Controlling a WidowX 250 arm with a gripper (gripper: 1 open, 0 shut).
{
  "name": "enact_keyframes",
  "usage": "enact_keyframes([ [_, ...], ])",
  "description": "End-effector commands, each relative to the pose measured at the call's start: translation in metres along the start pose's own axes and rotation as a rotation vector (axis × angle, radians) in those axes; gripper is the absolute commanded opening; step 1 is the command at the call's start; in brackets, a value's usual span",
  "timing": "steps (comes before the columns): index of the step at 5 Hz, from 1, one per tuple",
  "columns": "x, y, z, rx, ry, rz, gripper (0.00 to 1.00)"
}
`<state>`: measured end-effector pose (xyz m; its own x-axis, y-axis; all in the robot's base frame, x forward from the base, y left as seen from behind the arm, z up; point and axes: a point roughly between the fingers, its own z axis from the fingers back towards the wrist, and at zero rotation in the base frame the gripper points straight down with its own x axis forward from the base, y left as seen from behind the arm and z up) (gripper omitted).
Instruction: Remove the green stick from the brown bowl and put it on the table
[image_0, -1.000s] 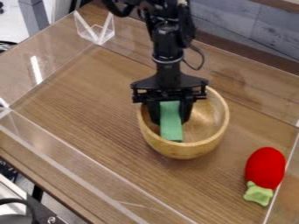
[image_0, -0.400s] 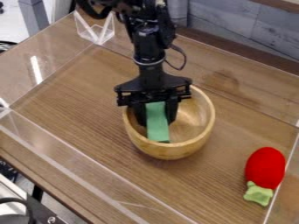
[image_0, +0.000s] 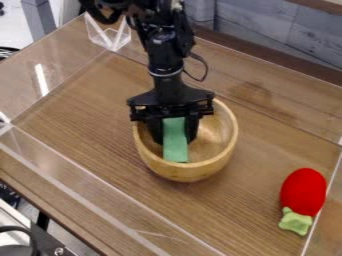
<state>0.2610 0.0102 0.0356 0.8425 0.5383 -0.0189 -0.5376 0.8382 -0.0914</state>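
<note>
The brown bowl (image_0: 218, 155) sits on the table (image_0: 88, 112) near the middle. The green stick (image_0: 175, 146) leans inside it, its lower end toward the near wall and its upper end up at the jaws. My gripper (image_0: 174, 120) points straight down into the bowl, its black fingers (image_0: 156, 121) pressed against the stick's two long sides, shut on it. The stick's top end is hidden behind the gripper body.
A red strawberry-like toy (image_0: 302, 191) with a green leafy end lies at the front right. Low clear acrylic walls (image_0: 54, 165) edge the table. A clear folded piece (image_0: 108, 36) stands at the back left corner.
The gripper, the green stick and the brown bowl have shifted together a little to the left. The hold on the stick looks the same.
</note>
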Motion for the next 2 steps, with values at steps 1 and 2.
enact_keyframes([
  [1, -0.0019, -0.0085, 0.0069, -0.009, -0.024, -0.025, 0.00],
  [2, -0.0076, -0.0149, 0.0066, -0.008, -0.020, -0.047, 0.00],
])
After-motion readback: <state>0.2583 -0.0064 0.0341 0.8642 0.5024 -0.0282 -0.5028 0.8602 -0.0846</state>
